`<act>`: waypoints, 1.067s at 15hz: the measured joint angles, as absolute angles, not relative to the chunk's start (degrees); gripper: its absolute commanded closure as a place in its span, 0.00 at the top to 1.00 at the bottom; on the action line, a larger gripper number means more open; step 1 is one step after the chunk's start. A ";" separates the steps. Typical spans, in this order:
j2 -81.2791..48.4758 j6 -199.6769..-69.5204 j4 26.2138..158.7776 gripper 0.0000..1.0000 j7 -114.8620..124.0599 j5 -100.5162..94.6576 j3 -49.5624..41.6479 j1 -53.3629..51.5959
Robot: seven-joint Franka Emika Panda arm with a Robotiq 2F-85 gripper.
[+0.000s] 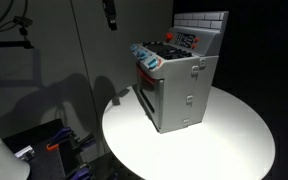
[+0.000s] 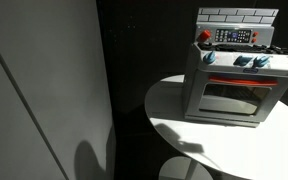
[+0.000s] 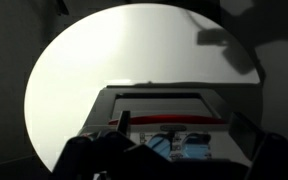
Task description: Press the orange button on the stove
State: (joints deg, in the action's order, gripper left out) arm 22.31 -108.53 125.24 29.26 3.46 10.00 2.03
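The grey toy stove (image 1: 179, 85) stands on a round white table (image 1: 224, 140); it also shows in an exterior view (image 2: 234, 75). It has a white brick back panel and blue knobs. The small orange-red button (image 2: 205, 36) sits at the left end of the control panel below the bricks; a red spot (image 1: 168, 36) marks it from the side. In the wrist view I look down on the stove (image 3: 164, 102) from above. My gripper (image 3: 179, 138) hangs over it, its dark fingers spread apart and empty. A dark shape at the top of an exterior view (image 1: 109, 13) seems to be the gripper.
The table (image 2: 184, 125) is surrounded by a dark background. A grey wall panel (image 2: 44, 90) stands to one side. Purple-and-black clamps (image 1: 54, 145) lie low beside the table.
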 measured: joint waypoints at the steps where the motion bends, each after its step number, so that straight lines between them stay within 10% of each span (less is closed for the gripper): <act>1: 21.77 -108.74 124.59 1.00 29.80 2.83 9.72 2.47; 16: 15.23 -117.62 121.27 1.00 34.89 -1.56 4.89 5.29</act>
